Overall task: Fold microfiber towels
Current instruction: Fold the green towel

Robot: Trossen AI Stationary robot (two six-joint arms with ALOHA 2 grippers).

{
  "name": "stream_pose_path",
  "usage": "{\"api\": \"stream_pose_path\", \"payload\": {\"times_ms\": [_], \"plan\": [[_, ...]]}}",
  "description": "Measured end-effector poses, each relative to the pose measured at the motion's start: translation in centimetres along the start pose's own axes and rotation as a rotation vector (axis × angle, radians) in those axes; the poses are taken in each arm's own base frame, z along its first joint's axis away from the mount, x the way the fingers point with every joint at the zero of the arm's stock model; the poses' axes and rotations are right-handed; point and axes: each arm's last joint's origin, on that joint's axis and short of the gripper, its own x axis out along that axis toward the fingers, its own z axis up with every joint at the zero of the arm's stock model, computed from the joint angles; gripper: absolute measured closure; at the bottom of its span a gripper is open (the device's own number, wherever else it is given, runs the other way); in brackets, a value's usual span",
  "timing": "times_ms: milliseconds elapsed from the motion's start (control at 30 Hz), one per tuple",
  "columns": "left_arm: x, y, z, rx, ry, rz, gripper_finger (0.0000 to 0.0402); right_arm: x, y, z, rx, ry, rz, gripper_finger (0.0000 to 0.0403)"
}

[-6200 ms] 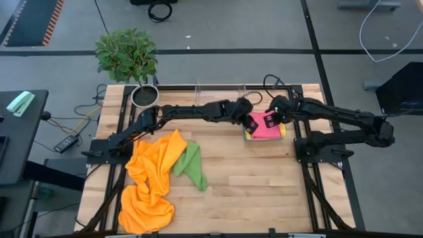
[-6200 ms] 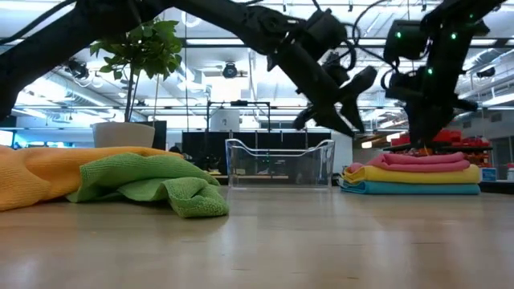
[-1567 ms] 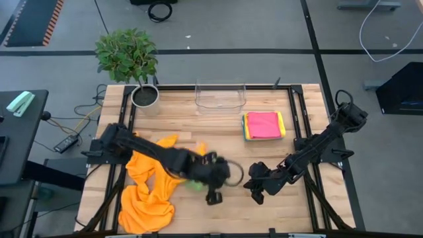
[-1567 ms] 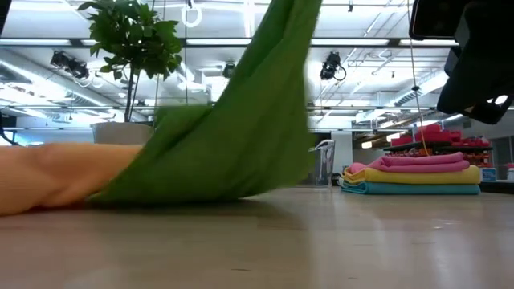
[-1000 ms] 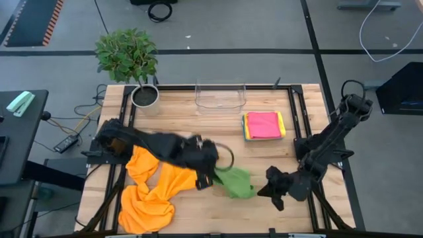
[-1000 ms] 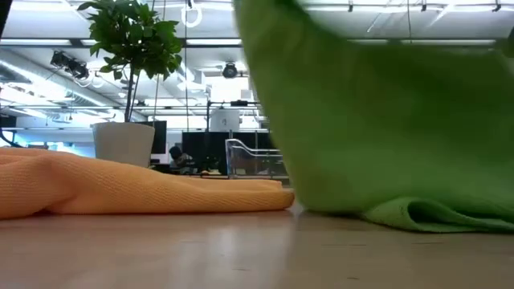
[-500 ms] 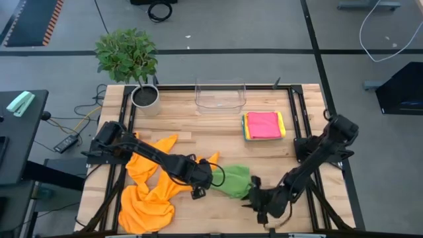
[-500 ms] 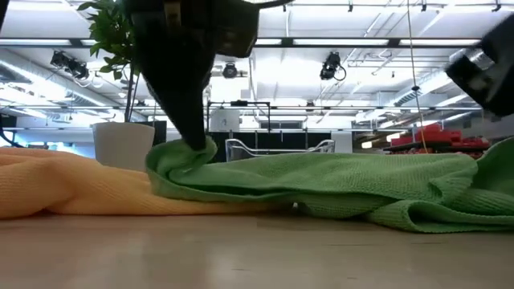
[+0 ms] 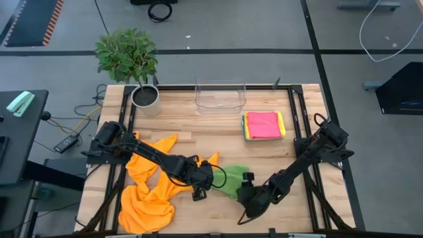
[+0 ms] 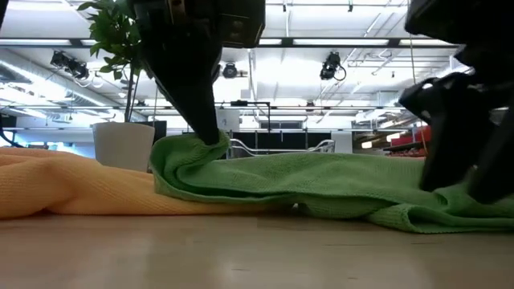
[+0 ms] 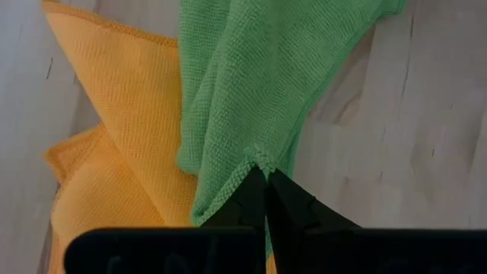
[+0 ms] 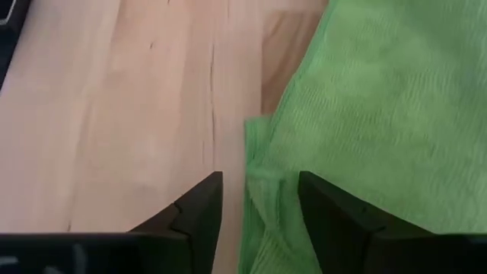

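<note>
Risk, right side: the right tool (image 12: 259,202) stands with its fingers apart over a bunched edge of the green towel (image 9: 231,180); if it shuts there it may catch a doubled layer instead of one corner, and the fold would come out crooked
Risk, left side: the left tool (image 11: 266,183) is pinched shut on a small bit of the green towel's hem; so slight a hold could slip when the cloth is pulled taut
Risk, neighbour: the green towel overlaps the orange towels (image 9: 149,188), so a pull might drag them along
Green towel, place: lower centre of the high view, on the table (image 9: 264,152), between the two tools
Green towel, look: soft, ribbed weave, rumpled and not yet flat
Folded stack (image 9: 264,125): pink on top, upper right of the table in the high view, well apart
</note>
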Motion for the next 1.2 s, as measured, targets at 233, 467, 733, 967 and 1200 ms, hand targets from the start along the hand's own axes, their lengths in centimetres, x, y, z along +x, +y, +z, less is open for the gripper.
{"api": "stream_pose_path", "payload": {"times_ms": [233, 467, 733, 967, 1200], "plan": [[0.0, 0.1, 0.0, -0.001, 0.001, 0.002, 0.0394, 0.3, -0.5, -1.0, -0.002, 0.026, -0.018, 0.0278], [0.0, 0.1, 0.0, -0.001, -0.001, 0.005, 0.0382, -0.1, -0.4, -0.6, 0.033, -0.004, 0.003, 0.0388], [-0.4, 0.3, 0.1, 0.002, -0.003, 0.006, 0.0392, -6.4, -1.6, 2.1, 0.172, -0.104, 0.078, 0.0395], [-7.6, 0.8, 1.5, -0.004, -0.212, -0.126, 0.0396, -17.0, -5.1, 2.4, 0.368, -0.216, 0.167, 0.0396], [-19.2, 3.3, 3.1, 0.033, -0.756, -0.183, 0.0396, -25.1, -10.5, 1.5, 0.418, -0.519, 0.131, 0.0397]]}}
